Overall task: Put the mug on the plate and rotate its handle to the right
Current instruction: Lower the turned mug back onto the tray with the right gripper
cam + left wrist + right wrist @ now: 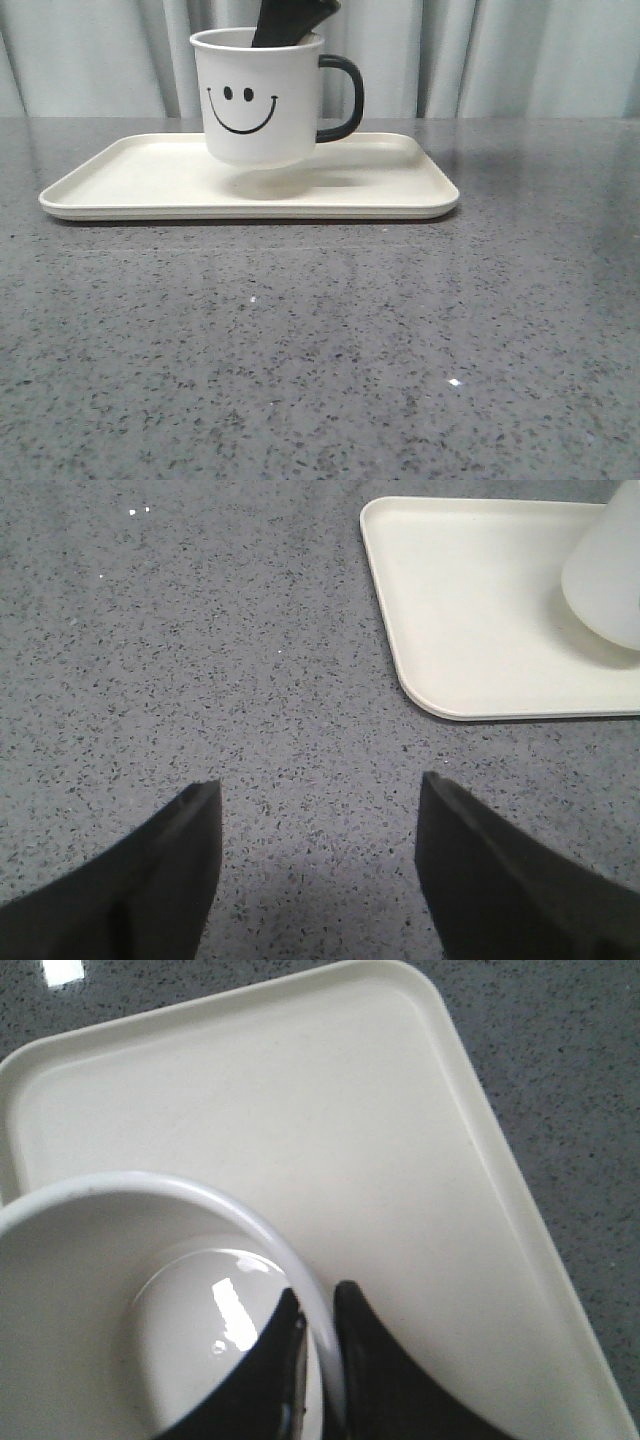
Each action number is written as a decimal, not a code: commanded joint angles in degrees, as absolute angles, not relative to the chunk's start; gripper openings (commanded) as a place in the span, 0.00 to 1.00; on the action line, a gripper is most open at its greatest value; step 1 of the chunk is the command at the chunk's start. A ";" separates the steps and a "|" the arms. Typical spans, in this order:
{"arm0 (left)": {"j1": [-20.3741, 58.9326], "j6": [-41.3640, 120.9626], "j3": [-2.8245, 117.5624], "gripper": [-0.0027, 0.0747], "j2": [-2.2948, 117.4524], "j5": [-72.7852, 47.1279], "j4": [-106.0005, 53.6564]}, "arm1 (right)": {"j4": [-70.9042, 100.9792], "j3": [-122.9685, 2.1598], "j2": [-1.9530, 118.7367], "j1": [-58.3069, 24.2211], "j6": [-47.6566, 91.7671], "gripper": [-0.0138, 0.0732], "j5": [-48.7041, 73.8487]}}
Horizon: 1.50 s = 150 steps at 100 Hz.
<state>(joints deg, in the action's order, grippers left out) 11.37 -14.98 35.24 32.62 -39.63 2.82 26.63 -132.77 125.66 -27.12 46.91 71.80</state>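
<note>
right gripper point(318, 1345) jaws pinch the mug point(258, 100) rim, held just above the plate point(130, 180), handle point(345, 97) right; mug empty inside. left gripper point(318, 810) gapes over the table point(200, 660).

Mug point(258, 100): glossy glazed ceramic is seen. Plate point(120, 185): smooth matt plastic is noted. Bench point(320, 350): polished speckled grey stone.

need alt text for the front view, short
A white smiley-face mug hangs just above a cream rectangular tray, its shadow visible beneath, with the right gripper clamped on the rim from above. The black handle points to the right; grey speckled table, pale curtain behind.
</note>
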 commanded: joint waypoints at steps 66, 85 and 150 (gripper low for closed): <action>11.22 -15.50 36.92 0.58 32.63 -36.07 2.92 | 31.17 -132.63 122.23 -26.73 54.30 0.09 76.55; 11.22 -15.50 36.92 0.58 32.63 -36.07 2.92 | 31.65 -132.63 123.23 -26.73 54.30 0.09 76.55; 11.22 -15.50 36.92 0.58 32.63 -36.07 2.92 | 32.15 -132.63 123.53 -26.73 54.80 0.09 76.55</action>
<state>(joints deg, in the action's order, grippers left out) 11.37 -14.98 35.24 32.62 -39.63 2.82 29.48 -131.10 127.41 -27.12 54.12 71.60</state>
